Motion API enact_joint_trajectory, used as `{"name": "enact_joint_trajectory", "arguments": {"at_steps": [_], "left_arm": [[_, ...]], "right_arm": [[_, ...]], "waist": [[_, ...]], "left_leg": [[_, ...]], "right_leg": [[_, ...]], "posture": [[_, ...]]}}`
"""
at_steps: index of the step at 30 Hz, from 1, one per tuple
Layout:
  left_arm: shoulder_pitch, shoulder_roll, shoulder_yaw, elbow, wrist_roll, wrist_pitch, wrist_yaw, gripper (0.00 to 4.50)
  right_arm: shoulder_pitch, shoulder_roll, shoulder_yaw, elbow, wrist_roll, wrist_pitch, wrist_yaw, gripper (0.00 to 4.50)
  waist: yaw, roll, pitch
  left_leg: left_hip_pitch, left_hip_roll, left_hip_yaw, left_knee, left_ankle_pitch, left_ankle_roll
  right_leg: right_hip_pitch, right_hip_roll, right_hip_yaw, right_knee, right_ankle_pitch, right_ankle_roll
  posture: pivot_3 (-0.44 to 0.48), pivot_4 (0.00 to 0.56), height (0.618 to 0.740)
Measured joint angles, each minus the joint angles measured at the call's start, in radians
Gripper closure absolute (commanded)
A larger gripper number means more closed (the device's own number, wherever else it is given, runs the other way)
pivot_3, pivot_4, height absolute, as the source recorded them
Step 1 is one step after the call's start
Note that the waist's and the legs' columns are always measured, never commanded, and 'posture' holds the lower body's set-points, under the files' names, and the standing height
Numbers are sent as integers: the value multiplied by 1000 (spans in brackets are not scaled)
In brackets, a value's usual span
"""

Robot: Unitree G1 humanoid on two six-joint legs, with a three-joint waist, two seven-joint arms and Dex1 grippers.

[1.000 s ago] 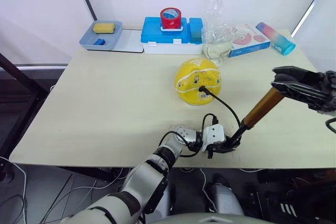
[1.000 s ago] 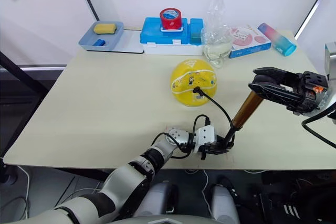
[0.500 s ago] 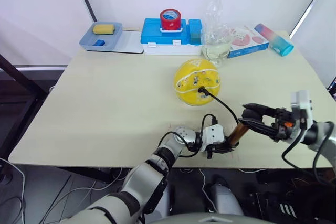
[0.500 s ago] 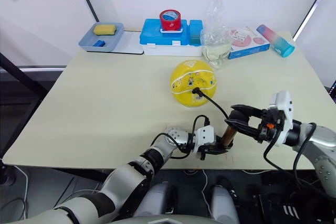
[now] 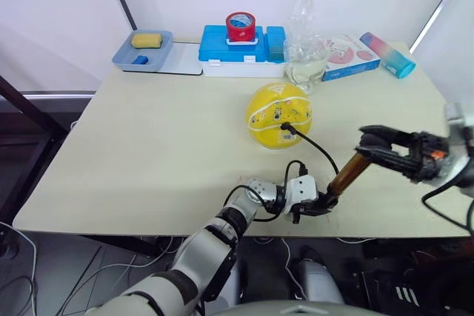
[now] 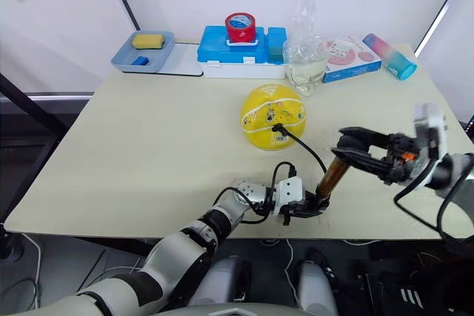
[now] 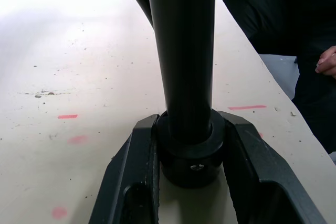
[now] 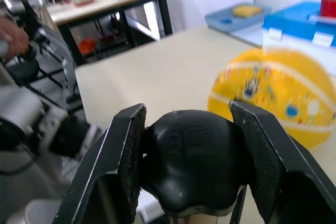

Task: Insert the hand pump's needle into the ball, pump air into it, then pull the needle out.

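The pump [image 5: 346, 175] stands tilted near the front edge of the table [image 5: 148, 153], right of centre in the head views. Its long axis runs from the black base cap at lower left up to the black handle at upper right, so the gold barrel leans toward the right side of the frame.

The left gripper [image 5: 317, 206] lies low on the table at the bottom centre, its two fingers [image 7: 134, 182] clamped on either side of the pump's base cap. The right gripper [image 5: 385, 147] comes in from the right edge, and its jaws are closed on the rounded handle at the barrel's top, one pad on each side.

The hose [image 5: 315, 148] leaves the base, arcs up and left, and ends at the front of the ball [image 5: 278, 115], where the needle fitting [image 5: 284, 129] meets the yellow skin; the metal tip itself is too small to make out. The ball sits on the table at mid-frame, just above and left of the pump, well apart from both grippers.
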Motion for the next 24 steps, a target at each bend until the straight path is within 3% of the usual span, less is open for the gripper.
{"name": "enact_joint_trajectory", "arguments": {"at_steps": [5, 11, 15, 24], "left_arm": [[-1, 3, 0, -1, 0, -1, -5, 3340], [-1, 4, 0, 0, 0, -1, -5, 3340], [0, 5, -1, 3, 1, 0, 2, 3341], [1, 13, 0, 4, 1, 0, 11, 3341]], "right_arm": [[-70, -60, -72, 6, 116, 94, -35, 2449], [-63, -44, -54, -25, 77, 81, -45, 2449], [44, 29, 77, -37, -103, -57, 0, 2449], [116, 147, 273, 44, -350, -262, 42, 2449]], "waist": [[-1, 0, 0], [-2, 0, 0], [-4, -4, -2], [-18, -4, -3]], "left_leg": [[0, 0, 0, 0, 0, 0], [-1, 0, 0, 0, 0, 0], [0, 1, 0, 0, 0, 0], [4, 0, 0, 0, 0, 0]], "right_leg": [[0, 0, 0, 0, 0, 0], [-1, 0, 0, 0, 0, 0], [0, 1, 0, 0, 0, 0], [3, 1, 0, 0, 0, 0]], "posture": [[0, 150, 739], [0, 150, 739], [0, 150, 739], [0, 150, 739]]}}
